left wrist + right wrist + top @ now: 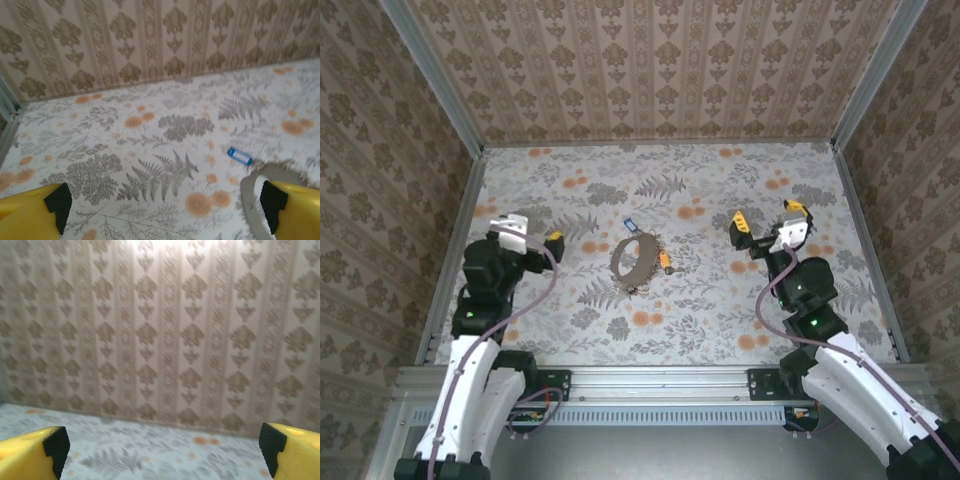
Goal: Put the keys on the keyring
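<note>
The keyring (635,260) is a grey-brown oval loop lying flat in the middle of the floral table. A blue-headed key (631,224) lies just beyond its far edge. A yellow-headed key (665,262) rests against its right side; whether it is threaded on the loop I cannot tell. My left gripper (538,236) hovers open to the left of the ring. In the left wrist view the left gripper (165,205) has nothing between its jaws, with the blue key (240,156) and part of the keyring (250,192) to its right. My right gripper (767,217) stands open and empty to the right of the ring, and in its wrist view the right gripper (162,450) faces the back wall.
Patterned walls (650,70) close in the table at the back and both sides, with metal rails (450,260) along the side edges. Purple cables (520,305) trail from both arms towards the near edge.
</note>
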